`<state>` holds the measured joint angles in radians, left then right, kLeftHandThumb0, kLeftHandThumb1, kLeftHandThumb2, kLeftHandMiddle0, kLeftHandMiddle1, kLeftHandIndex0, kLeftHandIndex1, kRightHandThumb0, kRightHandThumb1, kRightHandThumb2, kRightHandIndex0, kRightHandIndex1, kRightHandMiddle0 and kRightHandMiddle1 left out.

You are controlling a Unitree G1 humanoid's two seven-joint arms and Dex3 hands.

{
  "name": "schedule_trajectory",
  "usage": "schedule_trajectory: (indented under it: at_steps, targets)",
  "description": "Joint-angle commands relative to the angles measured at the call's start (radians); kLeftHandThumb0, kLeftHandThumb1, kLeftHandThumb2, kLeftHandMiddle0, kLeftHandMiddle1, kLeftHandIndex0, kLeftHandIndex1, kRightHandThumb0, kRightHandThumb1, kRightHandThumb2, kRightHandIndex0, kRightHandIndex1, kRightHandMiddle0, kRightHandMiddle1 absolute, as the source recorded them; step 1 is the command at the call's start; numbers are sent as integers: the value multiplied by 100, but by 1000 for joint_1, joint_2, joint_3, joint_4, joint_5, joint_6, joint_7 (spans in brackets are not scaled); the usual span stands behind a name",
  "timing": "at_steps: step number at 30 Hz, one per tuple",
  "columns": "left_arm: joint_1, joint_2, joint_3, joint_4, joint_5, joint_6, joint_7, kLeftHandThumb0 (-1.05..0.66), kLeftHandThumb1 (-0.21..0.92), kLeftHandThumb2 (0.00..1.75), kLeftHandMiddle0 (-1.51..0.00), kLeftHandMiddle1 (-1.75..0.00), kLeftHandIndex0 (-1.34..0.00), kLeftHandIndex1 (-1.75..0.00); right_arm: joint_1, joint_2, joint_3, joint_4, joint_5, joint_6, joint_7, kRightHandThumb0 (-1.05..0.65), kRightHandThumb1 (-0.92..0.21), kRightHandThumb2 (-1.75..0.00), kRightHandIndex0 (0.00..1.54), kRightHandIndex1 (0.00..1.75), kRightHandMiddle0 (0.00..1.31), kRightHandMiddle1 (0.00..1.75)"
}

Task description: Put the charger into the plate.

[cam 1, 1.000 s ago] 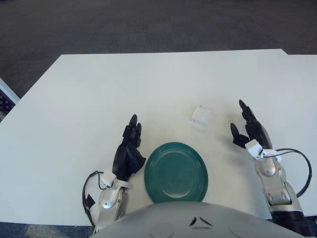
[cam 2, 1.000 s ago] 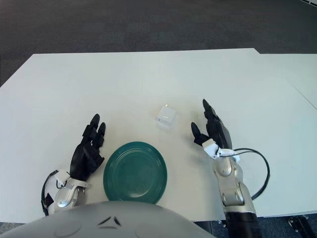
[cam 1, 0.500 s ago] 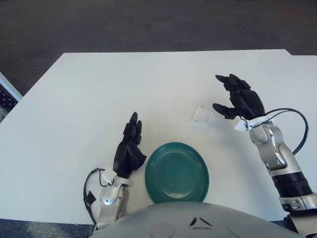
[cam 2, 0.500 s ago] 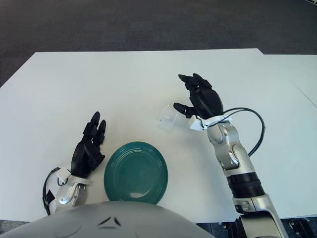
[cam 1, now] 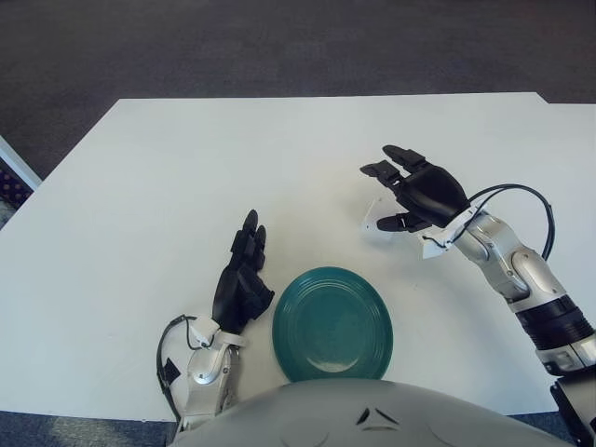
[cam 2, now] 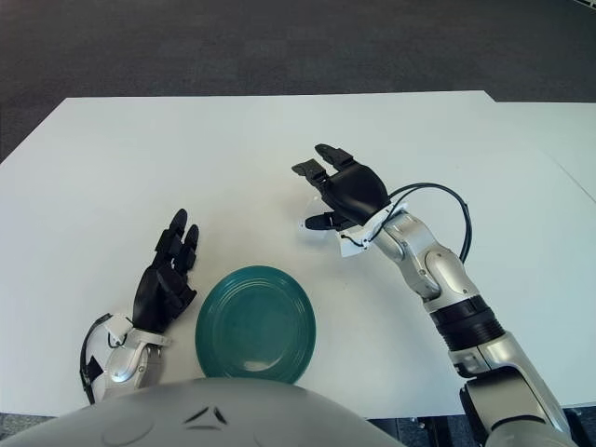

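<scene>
Your right hand (cam 1: 410, 193) sits with its thumb over the charger (cam 1: 376, 221), fingers spread apart and not closed on anything. The small white charger lies flat on the worktop (cam 1: 186, 177), partly hidden under the thumb; its left side peeks out beyond the thumb tip. So the charger lies partly beneath the thumb, toward 8 o'clock from the palm. I cannot tell whether any finger touches it. Its long axis cannot be read under the hand.

From the charger, the green plate (cam 1: 331, 323) lies at about 7 o'clock, near but clearly apart, with bare worktop between them. Your left hand (cam 1: 243, 279) shows just beside the plate at its 9 o'clock, fingers relaxed and holding nothing, farther from the charger than the right. The right is plainly the hand for this grasp: close down, then carry toward 7 o'clock.
</scene>
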<state>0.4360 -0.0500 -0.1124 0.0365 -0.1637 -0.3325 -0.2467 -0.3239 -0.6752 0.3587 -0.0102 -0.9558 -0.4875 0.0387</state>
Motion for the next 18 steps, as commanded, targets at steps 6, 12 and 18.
schedule_trajectory:
  at_steps: [6,12,18]
  targets:
    - [32,-1,-4,45,19,35,21,-105,92,129,0,0,0,0,-49,-53,64,45,-49,-146,-4,-85,-92,-58,10,0,0,36]
    - [34,-7,-5,50,9,27,12,-105,92,130,0,0,0,0,-81,-62,89,67,-53,-197,51,-83,-92,-62,10,0,0,31]
    - [36,-5,-6,56,13,12,10,-105,92,131,0,0,0,0,-104,-52,100,92,-46,-211,89,-83,-92,-65,10,0,0,27]
